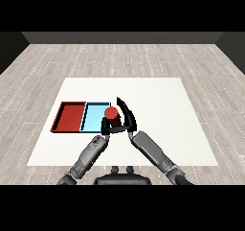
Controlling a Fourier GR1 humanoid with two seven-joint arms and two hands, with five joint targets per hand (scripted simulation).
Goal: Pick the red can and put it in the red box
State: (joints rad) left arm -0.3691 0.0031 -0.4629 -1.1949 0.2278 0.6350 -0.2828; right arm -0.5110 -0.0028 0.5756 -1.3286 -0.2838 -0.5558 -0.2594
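Nestling red can (111, 113) inside right hand (127, 120)

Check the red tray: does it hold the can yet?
No. The red tray shows only its bare floor. The red can is upright near the light blue tray's right edge, between both hands.

Bare test room, white table (158, 129) on pale wood-plank floor (143, 57); dark plain walls (119, 37)
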